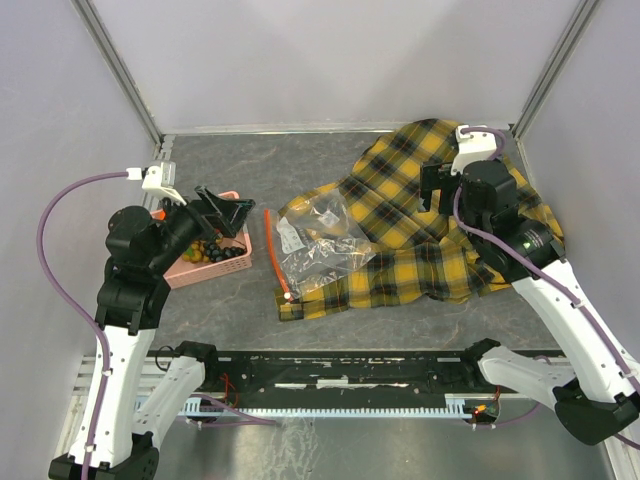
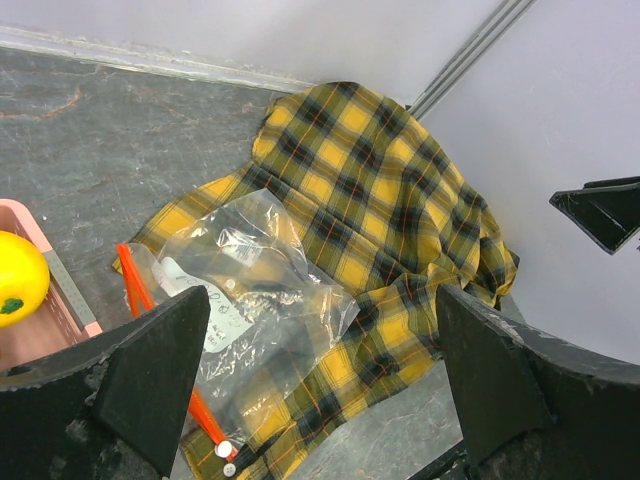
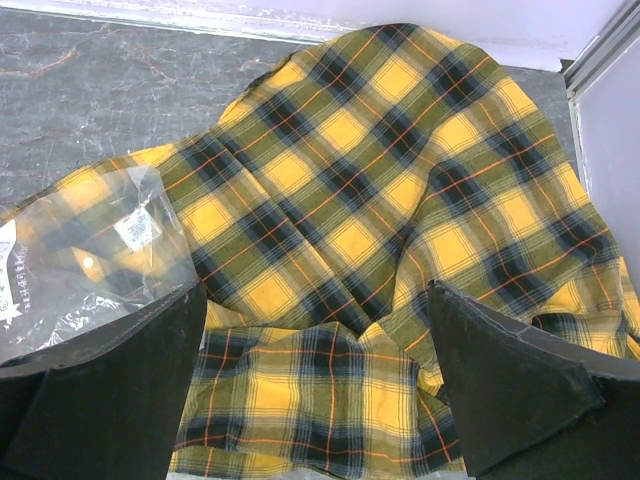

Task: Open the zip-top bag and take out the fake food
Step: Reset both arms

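Both claws are held wide open, and nothing is gripped by either. The left claw (image 1: 232,214) is poised over the pink basket (image 1: 185,272) at the left of the grey table (image 1: 300,165), with its fingers (image 2: 140,380) spread far apart and pointed toward the bag.

The fake food (image 1: 212,252) is seen in the basket. A yellow fruit (image 2: 18,278) with a green spot is shown at the basket's edge in the left wrist view, and dark berries (image 1: 228,254) are heaped at the end nearest the bag.

The bag (image 1: 318,245) is laid flat and crinkled near the middle of the table, just right of the basket and apart from it. Its right part is rested on the left edge of the plaid cloth (image 1: 440,240). The orange zip strip (image 1: 275,248) is turned toward the basket, and a white label (image 1: 288,235) is stuck just beside it. Whether anything lies inside the bag cannot be told.

The right claw (image 1: 432,188) is held above the cloth at the far right, apart from the bag. In its own view the cloth is seen between its fingers (image 3: 510,380), with a corner of the bag at the left.
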`<control>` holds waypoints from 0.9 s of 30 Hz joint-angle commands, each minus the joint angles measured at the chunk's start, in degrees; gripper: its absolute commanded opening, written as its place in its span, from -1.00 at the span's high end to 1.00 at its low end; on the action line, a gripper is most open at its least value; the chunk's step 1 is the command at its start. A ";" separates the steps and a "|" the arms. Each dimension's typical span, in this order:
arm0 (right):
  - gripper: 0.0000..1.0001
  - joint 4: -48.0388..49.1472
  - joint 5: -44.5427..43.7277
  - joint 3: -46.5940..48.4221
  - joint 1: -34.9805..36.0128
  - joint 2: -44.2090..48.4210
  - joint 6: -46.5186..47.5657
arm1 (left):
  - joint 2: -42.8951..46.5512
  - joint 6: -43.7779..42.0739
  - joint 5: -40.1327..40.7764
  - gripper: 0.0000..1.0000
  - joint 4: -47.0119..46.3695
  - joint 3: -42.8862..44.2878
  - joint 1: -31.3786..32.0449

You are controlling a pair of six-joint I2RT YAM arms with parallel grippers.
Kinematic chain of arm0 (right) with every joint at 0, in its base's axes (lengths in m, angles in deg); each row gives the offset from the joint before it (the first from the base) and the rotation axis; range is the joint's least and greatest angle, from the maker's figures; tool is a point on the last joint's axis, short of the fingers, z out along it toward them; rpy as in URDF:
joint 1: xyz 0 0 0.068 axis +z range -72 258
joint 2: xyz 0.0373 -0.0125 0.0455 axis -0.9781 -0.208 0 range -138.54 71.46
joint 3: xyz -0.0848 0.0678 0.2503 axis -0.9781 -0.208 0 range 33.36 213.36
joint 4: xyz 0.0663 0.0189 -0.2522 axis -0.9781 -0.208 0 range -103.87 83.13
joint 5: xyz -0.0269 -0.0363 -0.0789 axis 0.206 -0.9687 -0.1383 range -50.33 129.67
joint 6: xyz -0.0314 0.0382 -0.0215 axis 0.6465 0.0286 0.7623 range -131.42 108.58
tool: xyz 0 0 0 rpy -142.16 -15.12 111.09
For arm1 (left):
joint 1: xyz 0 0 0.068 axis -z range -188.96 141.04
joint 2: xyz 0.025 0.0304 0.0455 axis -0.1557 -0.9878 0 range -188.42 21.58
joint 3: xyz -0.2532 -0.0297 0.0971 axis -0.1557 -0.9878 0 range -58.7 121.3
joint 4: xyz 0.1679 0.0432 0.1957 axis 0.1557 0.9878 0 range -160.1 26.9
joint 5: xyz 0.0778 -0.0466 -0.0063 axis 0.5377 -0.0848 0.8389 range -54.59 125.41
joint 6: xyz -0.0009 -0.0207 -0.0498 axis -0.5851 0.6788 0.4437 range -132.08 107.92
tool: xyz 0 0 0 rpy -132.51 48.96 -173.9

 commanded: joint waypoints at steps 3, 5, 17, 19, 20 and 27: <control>-0.98 0.59 -1.22 -0.09 0.26 1.29 0.85 | 0.38 -1.27 0.07 -0.98 -1.34 0.73 -0.31; -0.98 0.63 -1.32 -0.27 0.32 1.46 1.01 | 0.41 -1.29 0.02 -0.98 -1.32 0.79 -0.22; -0.98 0.19 -2.42 -0.39 0.25 1.97 2.53 | -0.30 -1.70 -0.24 -0.98 -1.70 1.39 -0.28; -0.98 0.35 -2.24 -0.54 0.33 2.05 2.86 | -0.38 -1.80 -0.33 -0.98 -1.73 1.46 -0.32; -0.98 0.32 -1.80 -0.46 0.32 2.04 3.00 | -0.45 -1.80 -0.45 -0.98 -1.72 1.47 -0.30; -0.98 1.85 8.16 -2.06 0.29 3.38 5.72 | -0.78 -0.66 -4.93 -0.98 -4.61 1.30 -0.33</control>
